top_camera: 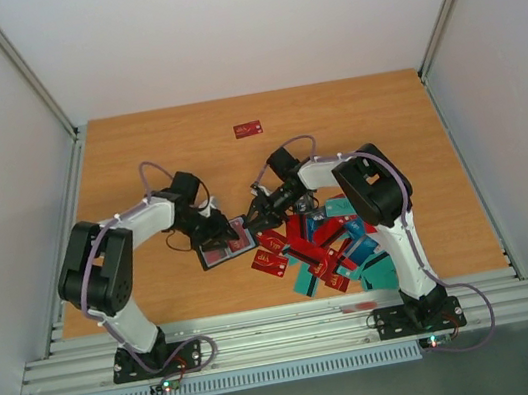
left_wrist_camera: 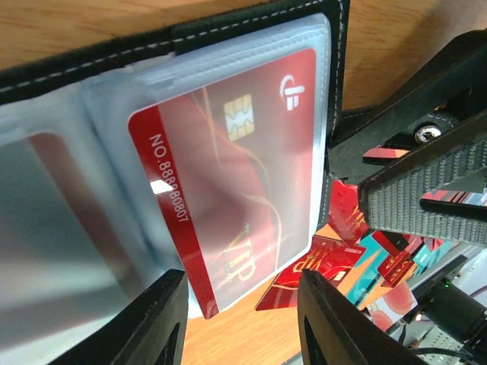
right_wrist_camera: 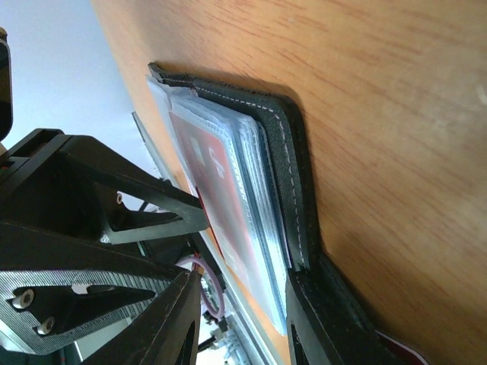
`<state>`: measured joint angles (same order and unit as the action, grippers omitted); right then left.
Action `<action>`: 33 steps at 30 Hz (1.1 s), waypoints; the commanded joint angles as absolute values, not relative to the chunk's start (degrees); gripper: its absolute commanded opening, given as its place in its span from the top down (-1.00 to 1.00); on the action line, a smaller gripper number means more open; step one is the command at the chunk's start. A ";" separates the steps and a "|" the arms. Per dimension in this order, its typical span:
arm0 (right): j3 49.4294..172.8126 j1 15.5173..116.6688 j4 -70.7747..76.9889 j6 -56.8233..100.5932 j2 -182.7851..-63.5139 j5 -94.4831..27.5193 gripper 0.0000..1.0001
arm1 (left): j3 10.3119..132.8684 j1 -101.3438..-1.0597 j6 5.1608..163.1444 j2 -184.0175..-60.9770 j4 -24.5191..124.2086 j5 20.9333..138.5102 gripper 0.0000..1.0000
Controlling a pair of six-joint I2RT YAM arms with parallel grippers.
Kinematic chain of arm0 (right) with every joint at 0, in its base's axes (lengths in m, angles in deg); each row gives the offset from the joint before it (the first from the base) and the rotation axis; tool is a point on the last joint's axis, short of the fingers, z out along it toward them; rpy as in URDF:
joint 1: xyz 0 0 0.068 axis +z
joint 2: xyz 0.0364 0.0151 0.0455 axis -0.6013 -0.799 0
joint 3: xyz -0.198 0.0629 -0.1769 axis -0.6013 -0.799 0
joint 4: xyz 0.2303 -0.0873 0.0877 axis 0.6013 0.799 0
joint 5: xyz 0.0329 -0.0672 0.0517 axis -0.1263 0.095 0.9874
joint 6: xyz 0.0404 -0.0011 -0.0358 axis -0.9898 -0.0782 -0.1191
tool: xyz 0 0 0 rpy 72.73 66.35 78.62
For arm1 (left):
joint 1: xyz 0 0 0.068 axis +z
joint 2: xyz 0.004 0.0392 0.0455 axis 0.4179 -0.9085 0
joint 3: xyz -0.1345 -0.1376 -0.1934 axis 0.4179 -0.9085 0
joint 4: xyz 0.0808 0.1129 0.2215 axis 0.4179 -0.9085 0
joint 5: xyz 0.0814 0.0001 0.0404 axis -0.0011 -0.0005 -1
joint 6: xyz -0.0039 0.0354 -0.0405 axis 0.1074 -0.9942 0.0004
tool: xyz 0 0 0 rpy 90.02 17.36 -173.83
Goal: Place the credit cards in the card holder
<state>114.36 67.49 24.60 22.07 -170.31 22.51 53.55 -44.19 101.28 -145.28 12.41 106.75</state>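
The black card holder (top_camera: 227, 245) lies open on the table between both arms. In the left wrist view its clear sleeves (left_wrist_camera: 91, 152) show a red VIP credit card (left_wrist_camera: 228, 175) lying in the top sleeve, its lower corner sticking out. My left gripper (left_wrist_camera: 240, 319) is open, hovering over the holder's near edge, fingers either side of that corner. My right gripper (right_wrist_camera: 243, 319) is partly closed at the holder's right edge (right_wrist_camera: 285, 175), the stacked sleeves between its fingers. A pile of red and teal credit cards (top_camera: 331, 245) lies to the right.
One red card (top_camera: 249, 129) lies alone at the back middle of the table. The right gripper's body (left_wrist_camera: 426, 190) crowds the holder's right side. The table's front rail (top_camera: 286, 331) runs just in front of the pile.
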 commanded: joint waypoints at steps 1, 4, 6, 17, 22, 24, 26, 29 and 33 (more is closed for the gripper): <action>112.57 67.25 25.93 20.75 -170.78 18.55 0.34 | 56.67 -46.07 101.74 -147.24 9.55 104.05 0.17; 112.48 67.28 25.98 20.87 -170.57 18.53 0.34 | 59.11 -47.57 101.77 -148.16 7.50 102.42 0.18; 112.40 67.29 26.06 20.90 -170.35 18.54 0.34 | 60.66 -48.47 101.75 -148.91 6.18 101.54 0.18; 112.94 66.83 30.67 24.73 -167.40 17.39 0.25 | 61.95 -49.22 99.81 -145.06 0.09 97.55 0.17; 114.73 66.32 36.51 28.91 -165.71 17.27 0.17 | 60.83 -49.22 98.83 -141.90 -1.07 96.77 0.26; 115.38 66.31 38.45 31.13 -165.05 17.92 0.15 | 60.11 -49.22 98.85 -141.11 0.07 96.81 0.39; 115.84 66.27 39.98 32.27 -164.33 18.46 0.13 | 59.45 -49.22 98.85 -141.24 1.83 97.17 0.53; 116.16 66.32 41.58 32.97 -163.23 18.83 0.11 | 59.02 -49.22 99.07 -142.52 4.87 97.98 0.70; 116.28 66.30 43.34 33.39 -161.69 18.03 0.09 | 59.57 -49.22 98.90 -144.72 6.87 98.17 0.82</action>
<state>114.66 66.48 39.83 31.07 -165.16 18.82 59.69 -48.95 99.21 -142.51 3.05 97.77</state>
